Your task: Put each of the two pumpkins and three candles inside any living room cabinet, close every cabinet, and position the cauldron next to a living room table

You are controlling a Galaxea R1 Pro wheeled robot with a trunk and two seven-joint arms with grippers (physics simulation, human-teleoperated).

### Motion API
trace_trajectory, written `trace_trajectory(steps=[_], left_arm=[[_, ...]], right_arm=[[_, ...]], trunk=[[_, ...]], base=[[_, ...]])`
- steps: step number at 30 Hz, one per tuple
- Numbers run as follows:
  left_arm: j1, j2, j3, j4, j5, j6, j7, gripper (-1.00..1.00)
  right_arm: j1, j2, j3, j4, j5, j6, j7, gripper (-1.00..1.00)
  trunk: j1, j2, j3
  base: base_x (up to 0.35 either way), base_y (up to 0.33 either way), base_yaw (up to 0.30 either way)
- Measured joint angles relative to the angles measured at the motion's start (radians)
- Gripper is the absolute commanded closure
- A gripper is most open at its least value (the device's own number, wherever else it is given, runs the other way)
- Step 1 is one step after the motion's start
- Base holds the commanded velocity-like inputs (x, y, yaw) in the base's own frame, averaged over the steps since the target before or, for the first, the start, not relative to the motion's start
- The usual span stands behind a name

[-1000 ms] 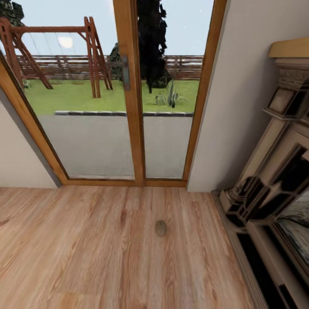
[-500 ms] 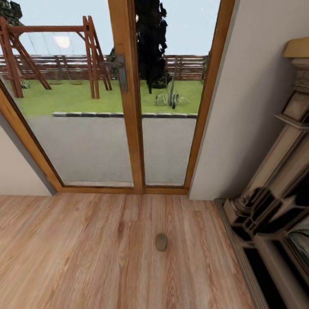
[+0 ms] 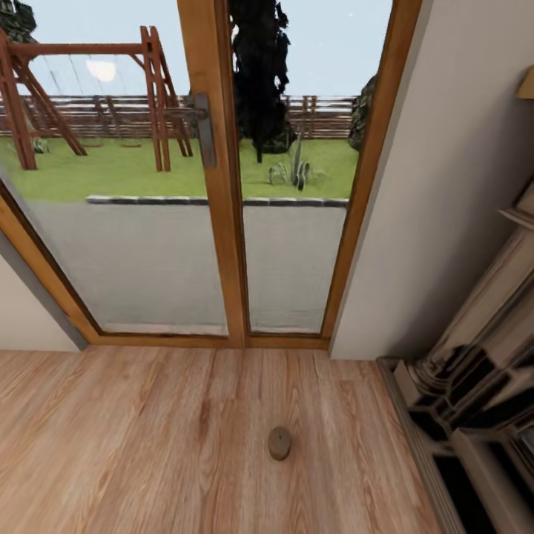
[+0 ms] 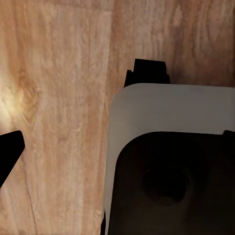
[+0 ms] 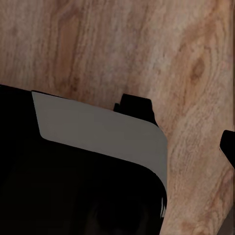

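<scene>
Straight forward is how the whole head view has shifted over the last second. That is the camera travelling, not the things. The fireplace surround (image 3: 475, 386) has slid toward the right edge, the glass door (image 3: 215, 185) looms larger, and the candle (image 3: 279, 443) sits lower and nearer in the picture. I judge that the robot is closing on that candle, so the step in hand is the approach, with no pick-up begun.

Both pairs of jaws hang over bare floor. In the left wrist view a dark fingertip (image 4: 10, 156) shows at the edge, with the robot's pale body panel (image 4: 171, 107) beside it. In the right wrist view another dark tip (image 5: 227, 147) shows, beside the same kind of panel (image 5: 98, 132). From these slivers I cannot tell how wide either pair stands. Nothing is visibly held, only wood grain lying in front of them.

Outward from there, the candle stands upright on the wooden floor (image 3: 133, 445), a short stout cylinder with its round top up. It is near the robot and roughly centred, well apart from the door threshold on the far side and from the fireplace base to the right. Nothing else lies close around it.

As for containers, the candle is in none. It rests on open floor, so carrying it to a cabinet drawer and closing that drawer is all yet to do.
</scene>
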Motion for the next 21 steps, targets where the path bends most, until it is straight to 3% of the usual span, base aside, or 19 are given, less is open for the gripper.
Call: trace_trajectory(steps=[6, 11, 21], left_arm=[[0.000, 0.004, 0.000, 0.003, 0.000, -0.019, 0.000, -1.00], [0.000, 0.003, 0.000, 0.026, 0.002, -0.092, 0.000, -1.00], [0.000, 0.002, 0.001, 0.028, 0.005, -0.095, 0.002, -1.00]], right_arm=[[0.001, 0.000, 0.000, 0.000, 0.000, 0.000, -0.001, -1.00], [0.006, -0.004, -0.001, -0.005, 0.001, -0.002, 0.000, -1.00], [0.006, -0.010, -0.001, -0.003, 0.001, 0.001, 0.002, -1.00]], trunk=[[0.000, 0.000, 0.000], [0.000, 0.000, 0.000], [0.000, 0.000, 0.000]], base=[[0.042, 0.000, 0.000], [0.003, 0.000, 0.000], [0.024, 0.000, 0.000]])
